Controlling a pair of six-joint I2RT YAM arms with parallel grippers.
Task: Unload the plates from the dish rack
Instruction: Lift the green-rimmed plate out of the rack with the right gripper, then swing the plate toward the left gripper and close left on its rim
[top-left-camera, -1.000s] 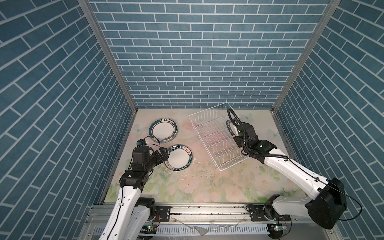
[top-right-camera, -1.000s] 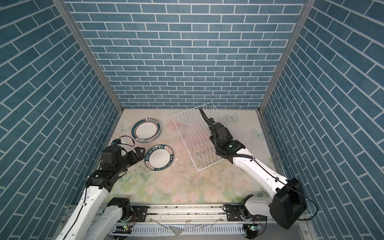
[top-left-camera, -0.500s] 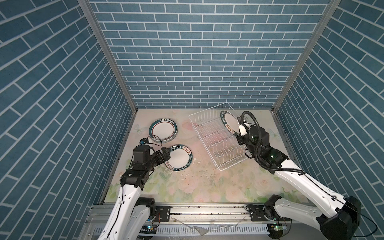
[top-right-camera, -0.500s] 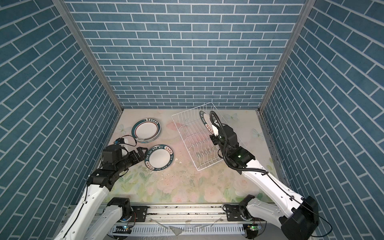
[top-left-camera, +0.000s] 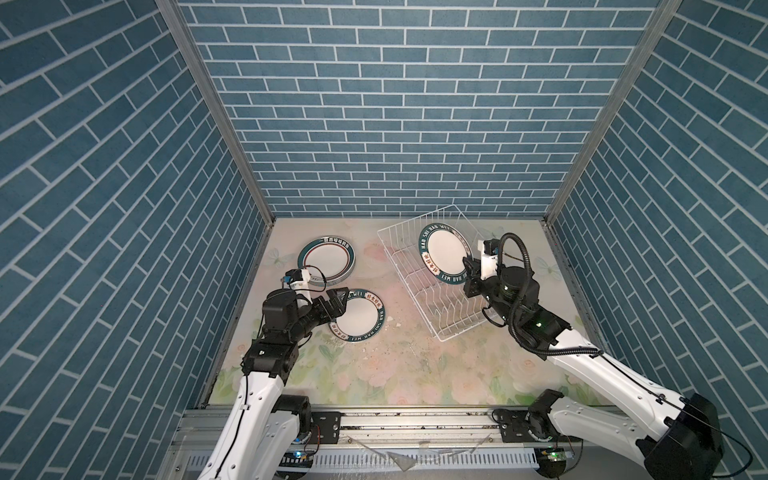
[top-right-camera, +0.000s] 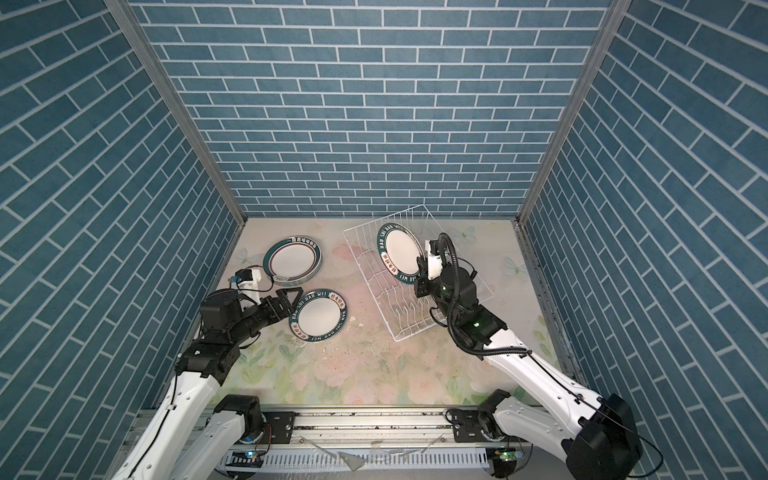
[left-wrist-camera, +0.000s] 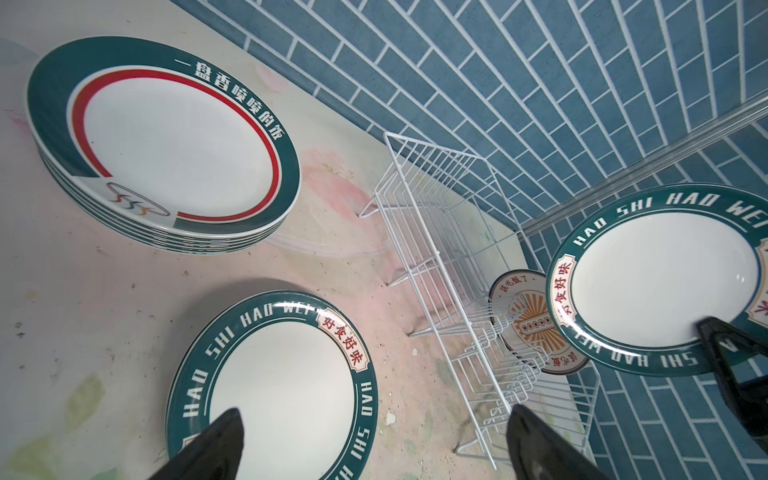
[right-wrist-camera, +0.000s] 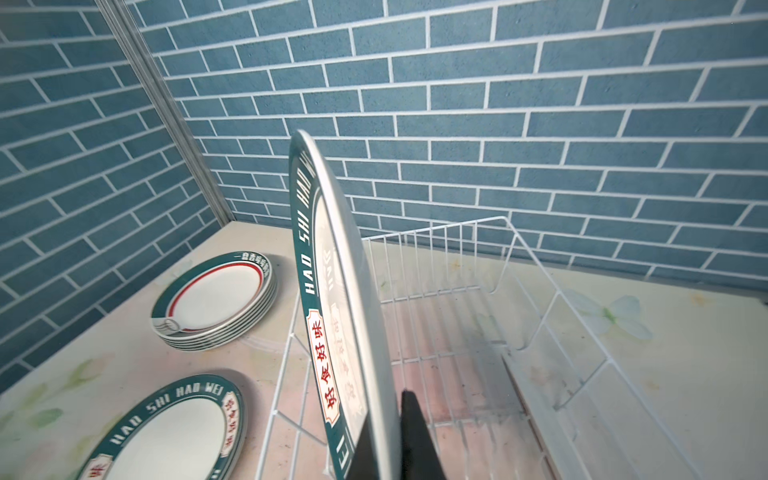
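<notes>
A green-rimmed plate (top-left-camera: 444, 253) stands upright above the dish rack (top-left-camera: 455, 328), its lower rim pinched tight in my right end effector (top-left-camera: 468, 267). Below that, a small sunburst plate (left-wrist-camera: 534, 328) sits among the rack's tines. My left end effector (top-left-camera: 337, 302) gapes wide and empty at the edge of a matching plate (top-left-camera: 360, 318) flat on the counter (top-left-camera: 415, 374). A stack (top-left-camera: 326, 261) lies beyond it.

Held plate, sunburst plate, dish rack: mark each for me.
held plate (top-left-camera: 445, 253), in a top view, on its white centre.
sunburst plate (left-wrist-camera: 527, 318), left wrist view, on its orange sunburst.
dish rack (top-left-camera: 451, 309), in a top view, on its tined floor.
</notes>
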